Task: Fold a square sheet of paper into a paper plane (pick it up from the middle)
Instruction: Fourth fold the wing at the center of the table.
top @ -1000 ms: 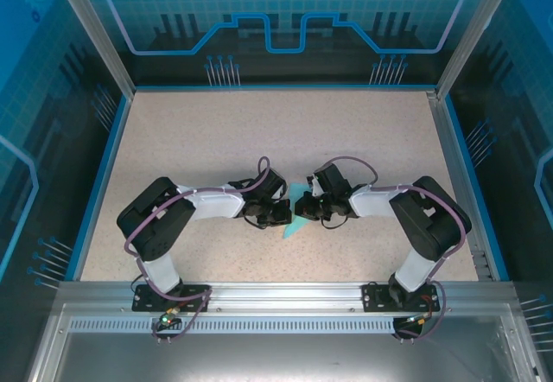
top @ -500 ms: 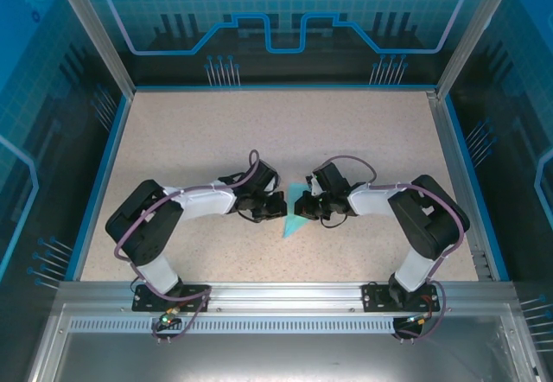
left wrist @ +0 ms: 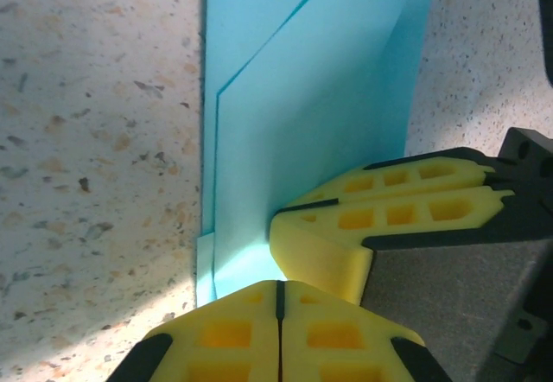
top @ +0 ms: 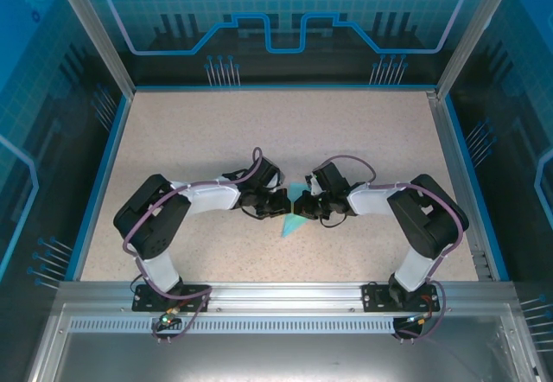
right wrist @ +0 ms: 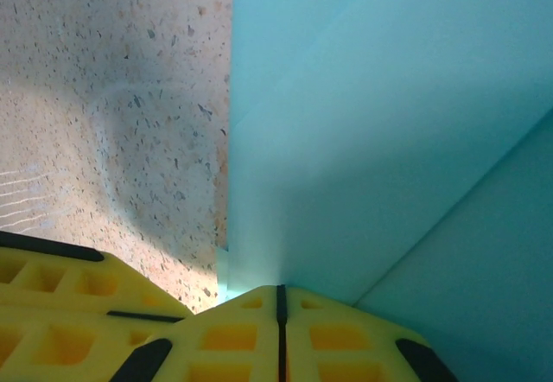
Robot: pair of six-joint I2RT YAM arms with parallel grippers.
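Folded cyan paper (top: 292, 225) sits mid-bench (top: 216, 123), its pointed corner toward the near edge. Just beyond that corner, the left tool (top: 280, 204) and right tool (top: 304, 207) meet almost tip to tip. Each has its yellow fingers pressed together, on or just over the paper.

Right gripper (right wrist: 278, 296) at bottom centre, yellow fingers pressed together, thin dark seam between them. Tips meet the near edge of the paper (right wrist: 389, 140); can't tell if it's pinched. Paper is light cyan, folded, with overlapping layers and diagonal fold edges. Speckled table (right wrist: 112, 71) on left, with a soft shadow. Left gripper (right wrist: 177, 315) is at the bottom left, just beside the right gripper.
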